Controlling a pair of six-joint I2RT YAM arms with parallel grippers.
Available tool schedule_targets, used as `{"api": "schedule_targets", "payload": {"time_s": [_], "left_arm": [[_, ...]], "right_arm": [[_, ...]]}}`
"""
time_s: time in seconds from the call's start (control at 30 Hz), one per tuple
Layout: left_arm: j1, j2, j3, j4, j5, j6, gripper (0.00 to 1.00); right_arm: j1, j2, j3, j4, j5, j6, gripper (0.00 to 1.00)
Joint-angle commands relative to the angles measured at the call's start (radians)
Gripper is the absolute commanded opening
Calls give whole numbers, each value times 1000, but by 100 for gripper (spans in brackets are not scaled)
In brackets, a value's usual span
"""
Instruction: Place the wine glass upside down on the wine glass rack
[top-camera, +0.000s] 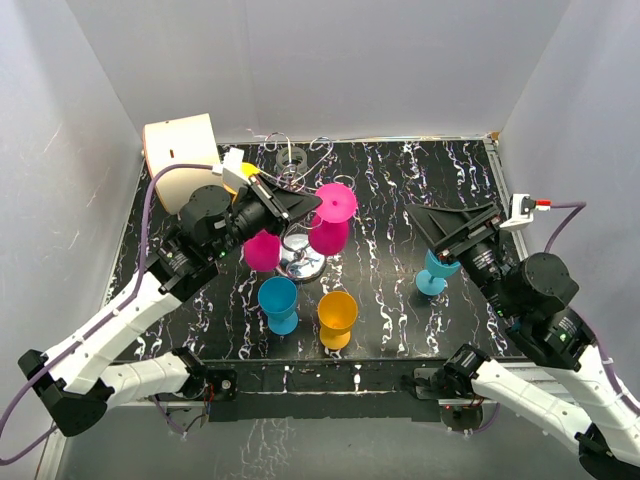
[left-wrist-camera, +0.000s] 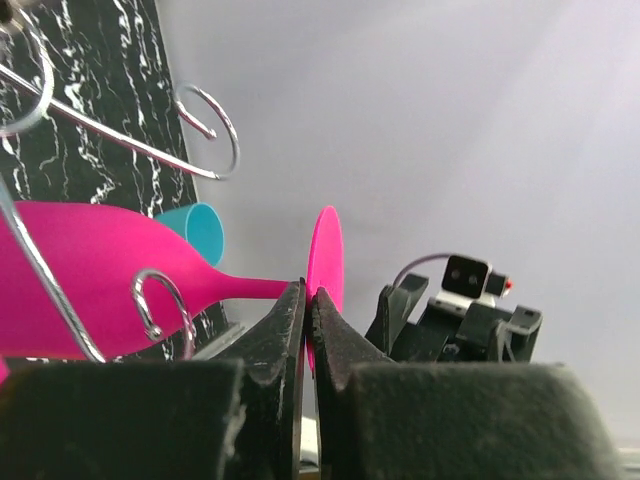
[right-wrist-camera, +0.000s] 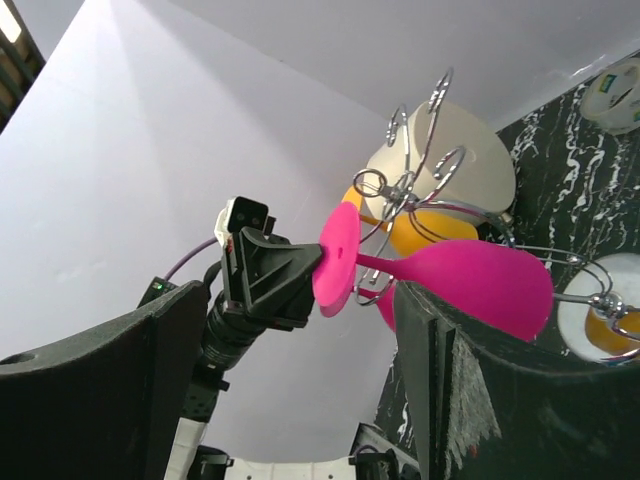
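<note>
My left gripper (left-wrist-camera: 308, 300) is clenched on the thin rim of the foot of the magenta plastic wine glass (left-wrist-camera: 100, 260); a sliver of pink shows between the 2 pressed fingers. The glass lies tilted among the curled arms of the thin silver wire rack with the shiny round chrome base (top-camera: 303, 262). Its bowl hangs over that base and its flat foot points away toward my left fingers. In the right wrist view its stem runs between wire loops, but I cannot tell whether a wire carries its weight.

My right gripper (top-camera: 425, 228) is released, with both fingers spread wide and nothing between them. It hovers high above a teal goblet (top-camera: 437, 272) standing on the black white-veined table (top-camera: 400, 170), well apart from the rack.

Hanging from the rack on the left is a 2nd magenta goblet (top-camera: 262, 250). Nearer my bases stand a blue goblet (top-camera: 278, 303) and an orange goblet (top-camera: 337, 318), side by side.
</note>
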Motion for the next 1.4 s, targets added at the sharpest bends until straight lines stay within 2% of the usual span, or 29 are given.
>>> {"api": "schedule_targets", "payload": {"time_s": [0.0, 0.17, 0.37, 0.97, 1.37], "left_arm": [[69, 1, 10, 40, 10, -47, 0], [166, 15, -20, 83, 115, -97, 0], [196, -11, -45, 62, 125, -110, 0], [205, -121, 17, -155, -9, 10, 0], [206, -147, 19, -165, 73, 31, 0]], "right_arm": [[0, -31, -46, 26, 66, -23, 73], [-1, -33, -65, 33, 83, -26, 73], [0, -9, -70, 34, 76, -23, 72], [0, 2, -95, 35, 70, 14, 72], [-1, 3, -107, 44, 69, 41, 71]]}}
